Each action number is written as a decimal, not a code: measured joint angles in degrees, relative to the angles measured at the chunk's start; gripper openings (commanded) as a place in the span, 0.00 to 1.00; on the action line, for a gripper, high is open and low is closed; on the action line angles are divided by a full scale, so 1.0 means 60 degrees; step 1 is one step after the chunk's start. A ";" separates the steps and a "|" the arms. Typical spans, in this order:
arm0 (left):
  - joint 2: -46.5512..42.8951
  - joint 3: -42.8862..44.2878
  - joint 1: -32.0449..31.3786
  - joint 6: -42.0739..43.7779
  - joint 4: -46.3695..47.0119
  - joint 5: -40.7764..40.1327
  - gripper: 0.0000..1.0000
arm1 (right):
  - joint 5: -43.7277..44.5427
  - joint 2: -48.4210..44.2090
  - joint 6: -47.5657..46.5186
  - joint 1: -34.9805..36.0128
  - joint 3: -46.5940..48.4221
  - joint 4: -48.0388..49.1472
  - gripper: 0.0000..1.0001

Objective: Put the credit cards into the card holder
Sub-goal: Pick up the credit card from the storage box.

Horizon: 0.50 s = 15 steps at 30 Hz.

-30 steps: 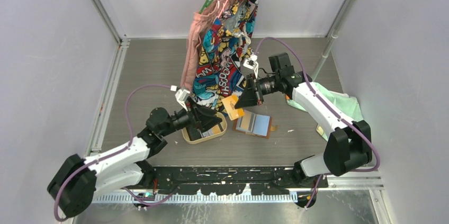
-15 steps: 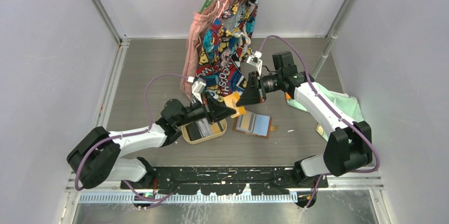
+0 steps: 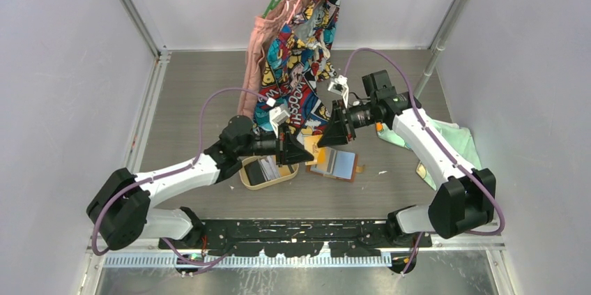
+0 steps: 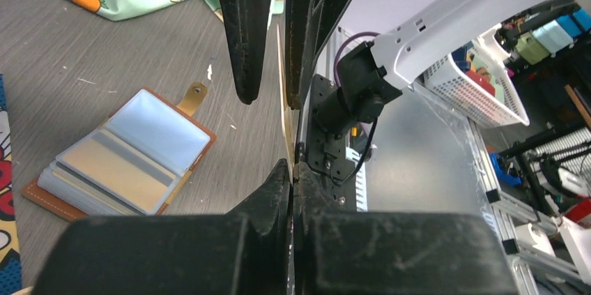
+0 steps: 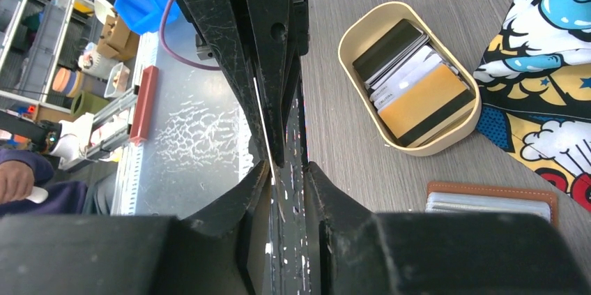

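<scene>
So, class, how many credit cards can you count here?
4 at least: a yellow card in the left jaws; a black card, a white card and a second yellow card in the tray. More may hide beneath them or inside the holder.

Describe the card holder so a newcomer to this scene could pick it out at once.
Find the comic-print garment hanging at mid-table; below its hem sits an oval wooden tray, and just right of that lies the card holder. It is the open tan leather booklet with clear sleeves and a strap tab, whereas the tray holds loose cards.
</scene>
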 measured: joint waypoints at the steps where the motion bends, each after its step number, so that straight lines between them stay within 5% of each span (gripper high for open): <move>1: 0.0000 0.0091 0.0004 0.0091 -0.0211 0.0084 0.00 | 0.0029 -0.0015 -0.0149 0.0000 0.0018 -0.0135 0.28; 11: 0.0317 0.0896 0.0087 0.0714 -0.1814 0.0863 0.00 | 0.0284 -0.0106 -0.1177 0.0000 0.0047 -0.1002 0.25; 15: 0.0525 0.1271 0.0131 0.0943 -0.2397 0.1158 0.00 | 0.0346 -0.0113 -0.1443 0.0000 0.0051 -0.1162 0.02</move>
